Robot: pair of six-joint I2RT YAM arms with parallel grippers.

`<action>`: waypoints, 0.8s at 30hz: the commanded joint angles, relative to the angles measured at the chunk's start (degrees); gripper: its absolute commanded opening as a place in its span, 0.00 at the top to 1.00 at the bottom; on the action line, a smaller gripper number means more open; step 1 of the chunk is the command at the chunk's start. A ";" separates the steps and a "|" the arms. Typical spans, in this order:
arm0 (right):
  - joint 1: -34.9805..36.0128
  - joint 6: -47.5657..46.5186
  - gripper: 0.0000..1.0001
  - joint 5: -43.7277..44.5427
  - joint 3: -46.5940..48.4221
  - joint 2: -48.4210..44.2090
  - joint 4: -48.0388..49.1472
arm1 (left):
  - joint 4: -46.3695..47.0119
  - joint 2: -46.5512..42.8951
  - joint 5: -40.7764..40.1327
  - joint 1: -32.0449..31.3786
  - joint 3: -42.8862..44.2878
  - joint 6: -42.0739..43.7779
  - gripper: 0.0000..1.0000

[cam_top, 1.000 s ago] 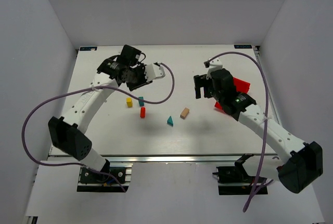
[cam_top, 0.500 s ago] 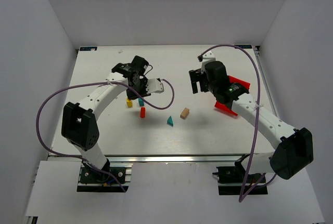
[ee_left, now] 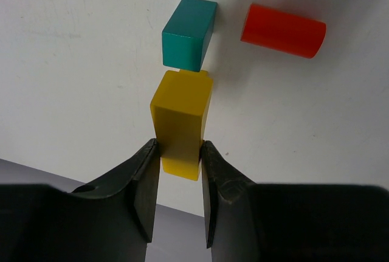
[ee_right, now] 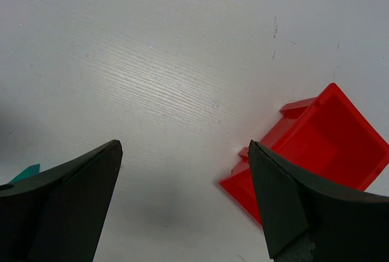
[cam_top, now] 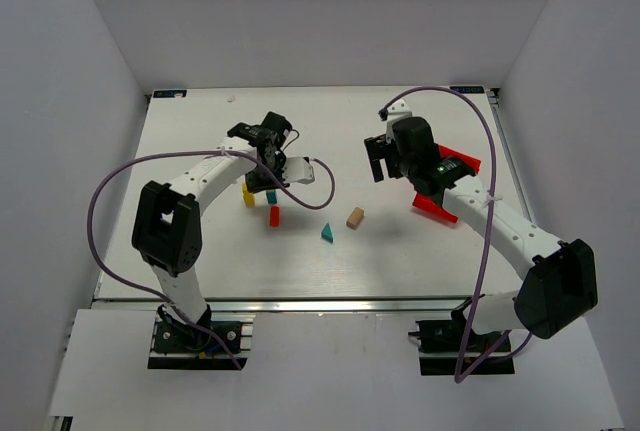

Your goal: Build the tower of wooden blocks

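Lowered left tool (ee_left: 179,146) further over the block cluster at centre-left within the last sec. Has it pinched narrow on the yellow block (ee_left: 182,113), pads (ee_left: 146,177) against both sides; held up off the bench (ee_left: 73,61), above another yellow block. Left the teal cube (ee_left: 189,33) on the bench near the lower yellow block; red cylinder (ee_left: 283,30) apart, upper right of the wrist view. Shifted right tool (ee_right: 182,149) only slightly; keeps it spread wide w/ nothing in it, over bare bench beside the red bin (ee_right: 331,140). Not touched: teal triangle (cam_top: 326,233) and tan cube (cam_top: 354,217), lower centre of top view. Means first pick looks secured; stacking under way.
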 commanded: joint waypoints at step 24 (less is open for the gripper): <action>-1.86 -2.80 0.11 -0.82 1.23 1.02 0.55 | 1.58 2.42 -2.13 0.17 0.39 6.40 1.00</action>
